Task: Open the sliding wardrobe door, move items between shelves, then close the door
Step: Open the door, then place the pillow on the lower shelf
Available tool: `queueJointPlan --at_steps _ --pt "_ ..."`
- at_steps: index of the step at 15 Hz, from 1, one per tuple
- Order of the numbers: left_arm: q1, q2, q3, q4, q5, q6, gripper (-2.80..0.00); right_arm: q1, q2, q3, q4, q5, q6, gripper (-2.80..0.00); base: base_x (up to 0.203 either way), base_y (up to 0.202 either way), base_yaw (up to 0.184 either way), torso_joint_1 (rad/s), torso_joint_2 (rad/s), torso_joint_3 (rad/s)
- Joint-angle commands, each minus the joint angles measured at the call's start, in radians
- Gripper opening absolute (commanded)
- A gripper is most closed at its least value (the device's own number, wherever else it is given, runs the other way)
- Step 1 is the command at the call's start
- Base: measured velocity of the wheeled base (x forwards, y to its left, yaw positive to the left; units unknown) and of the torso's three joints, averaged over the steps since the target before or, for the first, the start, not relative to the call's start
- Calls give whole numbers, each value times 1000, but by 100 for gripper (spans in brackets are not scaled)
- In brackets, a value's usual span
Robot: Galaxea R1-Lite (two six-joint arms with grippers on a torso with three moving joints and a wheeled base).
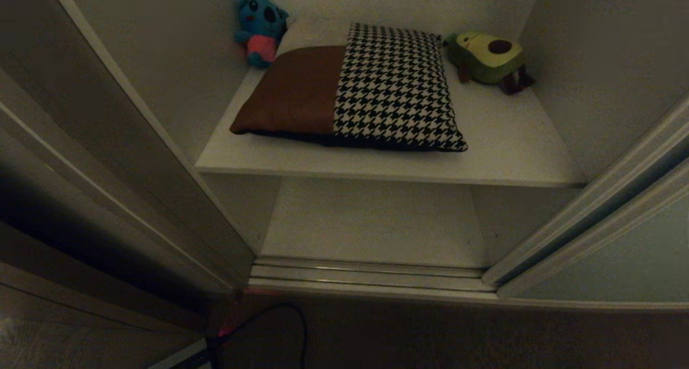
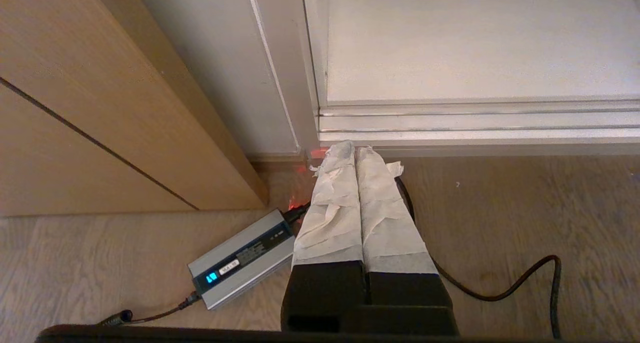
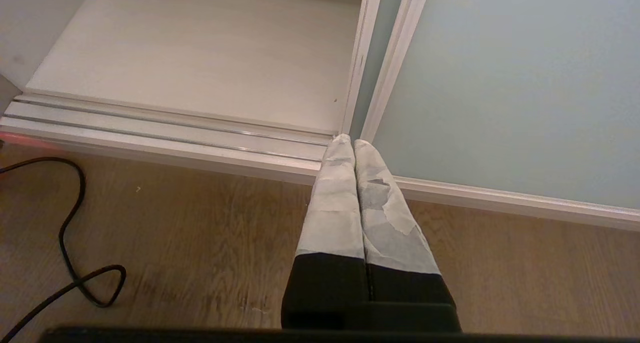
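The wardrobe stands open. A square cushion (image 1: pixel 355 89), brown on one side and black-and-white houndstooth on the other, lies flat on the upper white shelf (image 1: pixel 506 143). Below it the bottom shelf (image 1: pixel 371 224) is bare. The pale grey-green sliding door (image 1: pixel 619 250) (image 3: pixel 510 83) is slid to the right. Neither arm shows in the head view. My left gripper (image 2: pixel 355 150) hangs shut and empty over the wooden floor by the left end of the door track. The right gripper (image 3: pixel 350 142) is shut and empty too, near the door's edge.
A blue plush toy (image 1: pixel 261 30) sits in the shelf's back left corner, an avocado plush (image 1: pixel 487 57) at the back right. A grey charger box (image 2: pixel 240 258) and its black cable (image 2: pixel 500 293) (image 3: pixel 70 243) lie on the floor. A wooden panel (image 2: pixel 75 108) stands left.
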Motion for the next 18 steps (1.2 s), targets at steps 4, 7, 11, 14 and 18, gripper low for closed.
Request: queueJointPlan --at_steps 4,7,11,14,18 --pt "0 1 0 1 0 1 -280 0 2 3 0 1 -1 -280 0 0 0 0 0 0" --pt "0 1 -1 1 2 -4 -280 0 3 3 0 1 -1 -280 0 0 0 0 0 0" --pt "0 1 0 0 15 -2 -280 0 2 3 0 1 -2 -280 0 0 0 0 0 0" --pt "0 3 2 -5 6 81 -280 0 2 3 0 1 -2 -280 0 0 0 0 0 0" --pt "0 4 -1 7 -9 110 -280 0 3 3 0 1 -1 -280 0 0 0 0 0 0"
